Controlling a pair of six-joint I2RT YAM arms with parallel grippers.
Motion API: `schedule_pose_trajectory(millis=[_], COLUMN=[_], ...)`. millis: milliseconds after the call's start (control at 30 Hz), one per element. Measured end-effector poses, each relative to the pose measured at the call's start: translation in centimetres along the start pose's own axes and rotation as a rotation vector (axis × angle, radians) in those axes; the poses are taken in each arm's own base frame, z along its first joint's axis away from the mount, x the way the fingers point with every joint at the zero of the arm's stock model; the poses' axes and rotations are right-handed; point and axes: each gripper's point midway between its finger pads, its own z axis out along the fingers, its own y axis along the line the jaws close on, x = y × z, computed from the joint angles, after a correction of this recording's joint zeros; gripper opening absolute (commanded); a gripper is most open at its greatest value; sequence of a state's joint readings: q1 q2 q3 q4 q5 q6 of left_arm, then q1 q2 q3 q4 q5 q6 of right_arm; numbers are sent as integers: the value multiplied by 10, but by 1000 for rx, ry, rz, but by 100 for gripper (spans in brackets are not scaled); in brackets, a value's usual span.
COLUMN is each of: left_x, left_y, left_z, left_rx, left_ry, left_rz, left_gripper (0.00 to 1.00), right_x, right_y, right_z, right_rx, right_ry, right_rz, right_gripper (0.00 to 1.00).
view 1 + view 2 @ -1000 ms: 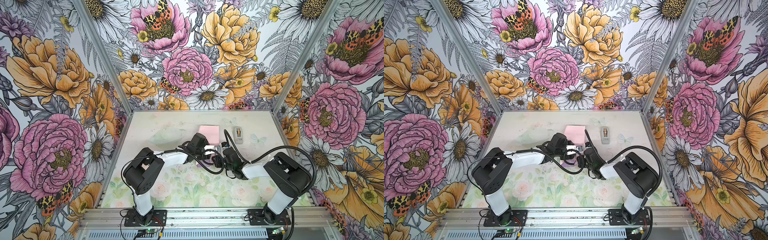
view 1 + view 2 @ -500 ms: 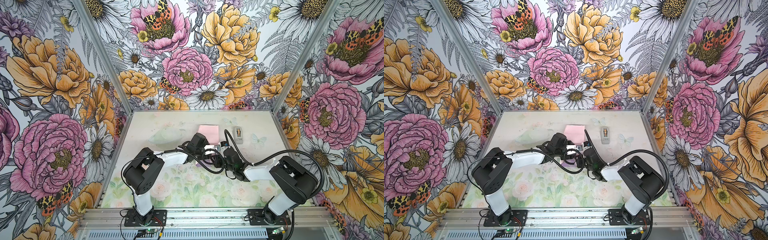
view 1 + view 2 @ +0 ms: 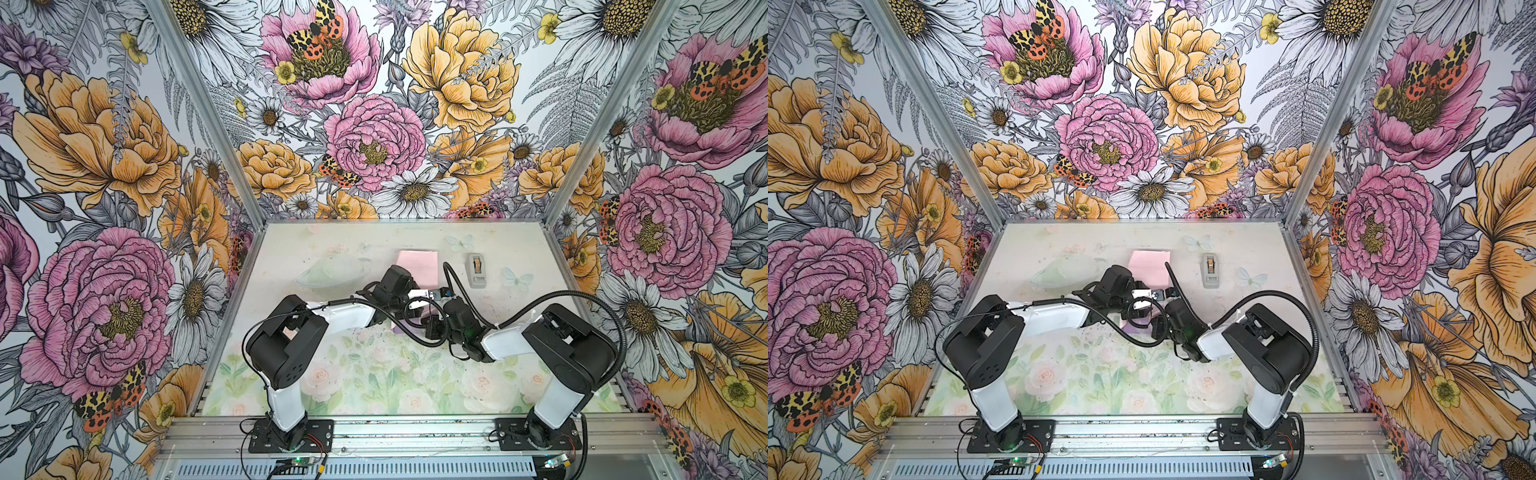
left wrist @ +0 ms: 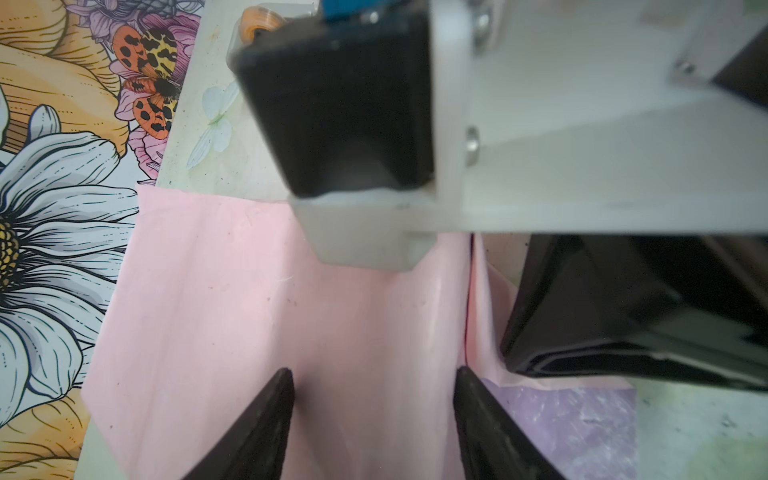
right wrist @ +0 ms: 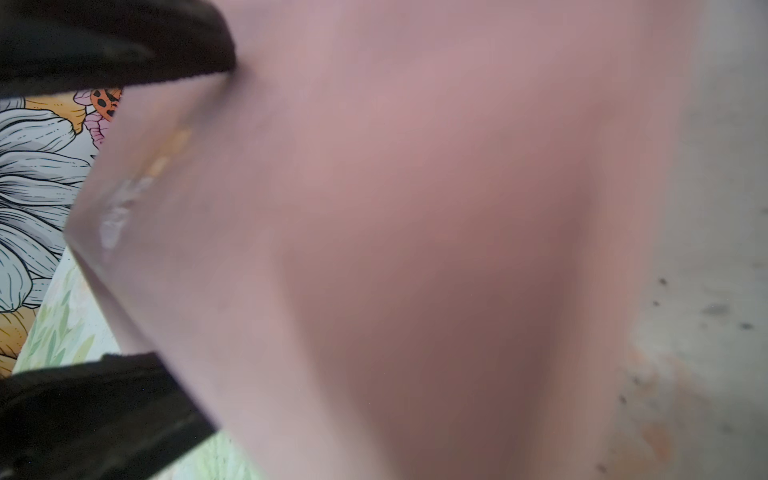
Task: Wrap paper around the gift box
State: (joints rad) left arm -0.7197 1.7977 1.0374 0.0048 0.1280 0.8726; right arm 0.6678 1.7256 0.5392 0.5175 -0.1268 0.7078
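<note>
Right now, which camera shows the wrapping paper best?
The left wrist view: the paper is sharp, with its pink and lilac faces both visible. Both top views show only small patches; the right wrist view shows just a pink blur.

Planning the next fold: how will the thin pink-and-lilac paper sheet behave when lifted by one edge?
The thin pink-and-lilac paper sheet probably flops and drapes: it lies in soft creases. Looking so thin, it is likely light, and a push would buckle rather than slide it.
</note>
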Motion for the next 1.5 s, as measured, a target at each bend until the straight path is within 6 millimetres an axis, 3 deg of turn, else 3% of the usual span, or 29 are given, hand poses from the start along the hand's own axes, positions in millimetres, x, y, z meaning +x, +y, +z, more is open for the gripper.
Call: schedule_pose_trajectory(millis=[267, 500, 733, 1167, 1500], left_x=[2, 1, 1, 0, -1], left_y=[0, 0, 0, -1, -1], left_z=[0, 0, 0, 0, 0], left_rx=[-1, 0, 0, 7, 7], left_ry=[2, -1, -2, -10, -12], left_rz=[-6, -6, -12, -12, -12], left_gripper=[62, 62, 61, 61, 61], right_x=[26, -6, -6, -26, -24], right_y=[7, 2, -18, -19, -21], right_z=[-31, -52, -41, -15, -2], right_rx=[-18, -9, 61, 78, 90], right_ry=[56, -35, -28, -75, -61], right_rz=[-3, 66, 127, 146, 144], right_gripper=[13, 8, 5, 3, 3])
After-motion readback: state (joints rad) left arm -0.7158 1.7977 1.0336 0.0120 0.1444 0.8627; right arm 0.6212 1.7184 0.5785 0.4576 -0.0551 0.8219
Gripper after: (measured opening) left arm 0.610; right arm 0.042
